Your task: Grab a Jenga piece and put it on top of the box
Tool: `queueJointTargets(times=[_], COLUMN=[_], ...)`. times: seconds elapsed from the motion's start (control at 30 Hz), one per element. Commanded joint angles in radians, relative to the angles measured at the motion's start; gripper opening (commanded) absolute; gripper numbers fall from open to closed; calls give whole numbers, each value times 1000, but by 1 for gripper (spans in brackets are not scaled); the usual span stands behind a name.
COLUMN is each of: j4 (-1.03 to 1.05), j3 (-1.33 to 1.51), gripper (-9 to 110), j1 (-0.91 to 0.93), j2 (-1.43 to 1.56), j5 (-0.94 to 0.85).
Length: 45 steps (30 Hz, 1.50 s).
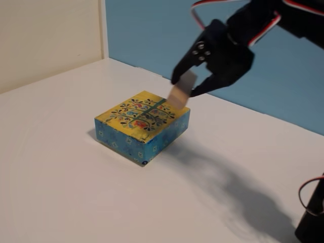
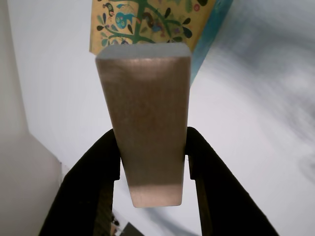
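The box (image 1: 142, 125) sits on the white table, its yellow top carrying a tree-and-flower pattern and its sides blue. My black gripper (image 1: 185, 87) hangs above the box's far right corner, shut on the Jenga piece (image 1: 181, 91), a light-tan wooden block that slants down toward the box top. In the wrist view the Jenga piece (image 2: 146, 123) fills the centre, clamped between the two black fingers (image 2: 93, 182), with the gripper (image 2: 152, 145) pointing at the box (image 2: 147, 22) at the top edge. Whether the block's lower end touches the box, I cannot tell.
A blue wall (image 1: 202, 35) rises behind the table, meeting a cream wall (image 1: 45, 35) at the left. The arm's dark base (image 1: 311, 217) with red wires stands at the lower right edge. The arm's shadow falls on the table right of the box.
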Motion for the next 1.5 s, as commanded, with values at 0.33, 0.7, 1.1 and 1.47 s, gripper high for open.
queueJointTargets(times=[0.33,0.7,1.1,1.47], j4=[71,75,87,98], j3=[-238,-318,-431,-494], gripper=[0,0,0,0], j1=[-48,-86,-118,-127], j2=[-178,-287,-383,-499], j5=[-18,-37,-34,-40])
